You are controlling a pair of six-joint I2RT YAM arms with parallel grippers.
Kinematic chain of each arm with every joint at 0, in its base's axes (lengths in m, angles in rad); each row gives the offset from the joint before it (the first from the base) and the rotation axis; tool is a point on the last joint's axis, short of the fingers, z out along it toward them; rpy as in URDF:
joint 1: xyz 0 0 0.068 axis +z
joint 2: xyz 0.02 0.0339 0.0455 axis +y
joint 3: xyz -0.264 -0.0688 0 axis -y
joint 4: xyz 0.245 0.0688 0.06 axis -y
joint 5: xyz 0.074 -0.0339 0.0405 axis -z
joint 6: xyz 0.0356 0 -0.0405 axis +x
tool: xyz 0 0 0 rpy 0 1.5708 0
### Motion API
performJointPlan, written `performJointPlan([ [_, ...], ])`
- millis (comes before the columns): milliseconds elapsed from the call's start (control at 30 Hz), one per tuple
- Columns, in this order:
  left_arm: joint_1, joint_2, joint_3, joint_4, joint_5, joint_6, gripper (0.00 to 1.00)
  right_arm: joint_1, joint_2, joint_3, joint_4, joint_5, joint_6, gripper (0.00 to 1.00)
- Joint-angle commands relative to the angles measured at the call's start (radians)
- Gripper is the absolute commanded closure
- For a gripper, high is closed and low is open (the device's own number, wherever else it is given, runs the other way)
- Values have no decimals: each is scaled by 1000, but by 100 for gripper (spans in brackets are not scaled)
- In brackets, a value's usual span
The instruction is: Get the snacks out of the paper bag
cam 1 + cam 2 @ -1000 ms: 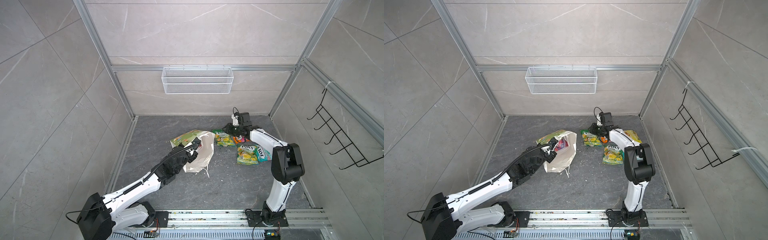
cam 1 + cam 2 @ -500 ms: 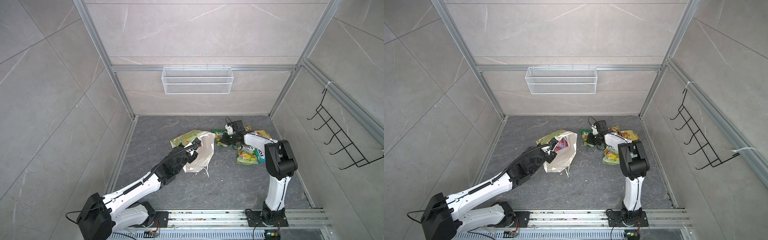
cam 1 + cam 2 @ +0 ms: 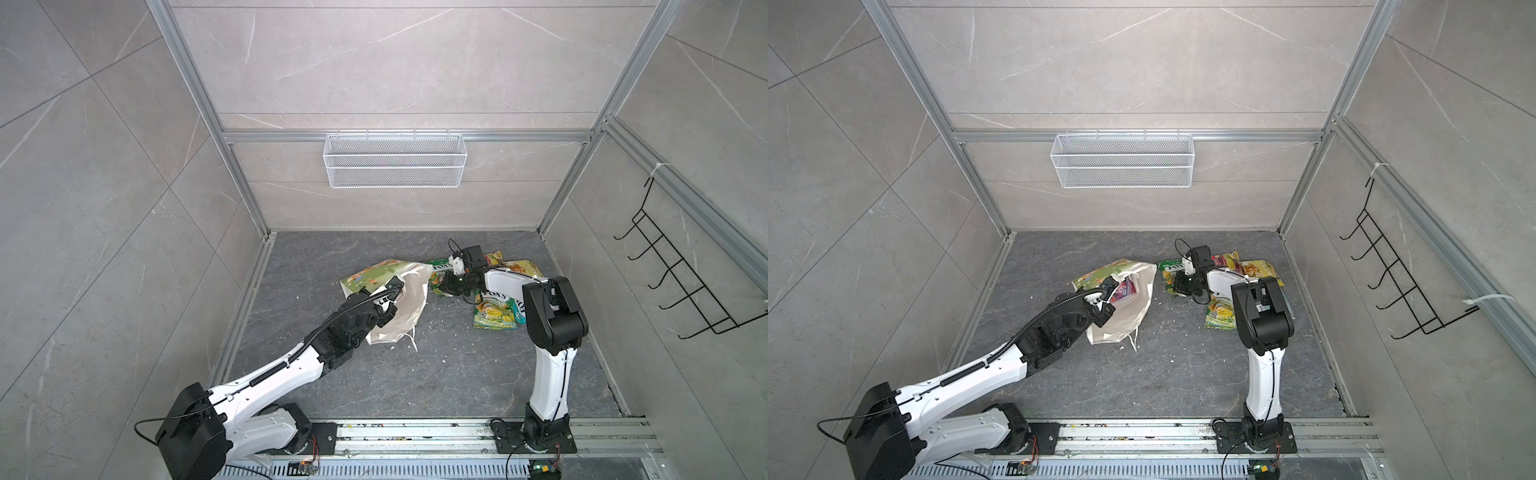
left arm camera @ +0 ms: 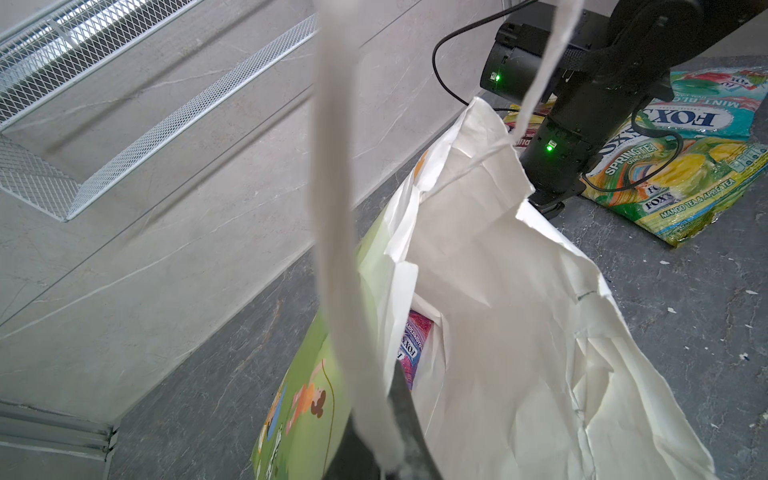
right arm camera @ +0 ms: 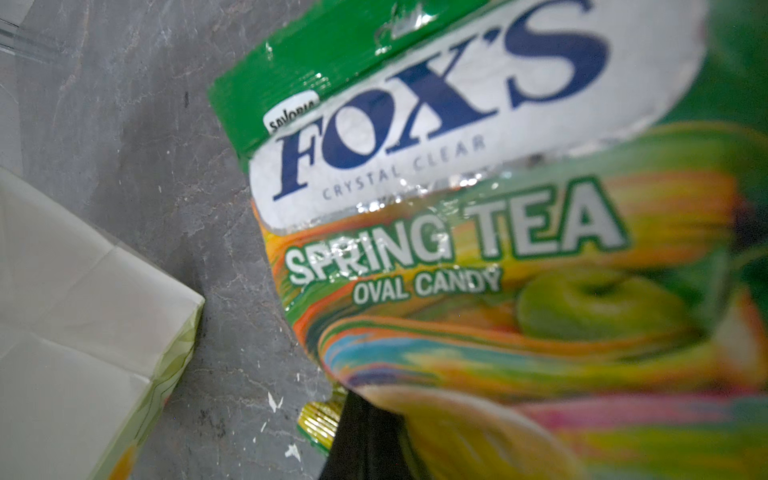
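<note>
The paper bag (image 3: 405,320) lies crumpled mid-floor (image 3: 457,374), mouth towards 3 to 4 o'clock, held up by its cord handle (image 4: 332,208), on which the left gripper (image 3: 1106,293) is clamped. One purple pouch (image 4: 413,349) is seen inside; other pouches (image 3: 496,311) lie at 3 o'clock of the bag. The right gripper (image 3: 451,286) is pressed together at the green pouch (image 5: 457,216); a pinch cannot be confirmed. The purple pouch is judged light, limp and slippery, best taken by a sealed edge, as the thin paper may tear

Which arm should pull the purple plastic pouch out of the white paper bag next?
Probably right. The left jaws are shut on the white paper bag's handle, holding it open; the right jaws, shut at the green pouch, are close by.
</note>
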Motion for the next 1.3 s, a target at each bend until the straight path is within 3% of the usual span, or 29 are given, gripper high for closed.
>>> performJointPlan([
  [0,1,-1,39,20,0,-1,100,6,-50,19,-67,-18,10,99],
  [367,1,-11,33,25,-10,13,100,5,-128,23,-144,-30,-33,100],
  [700,1,-11,45,3,-2,11,100,7,-56,53,-222,50,-79,100],
  [1267,2,27,50,20,1,8,100,7,-97,-108,-234,107,-80,100],
])
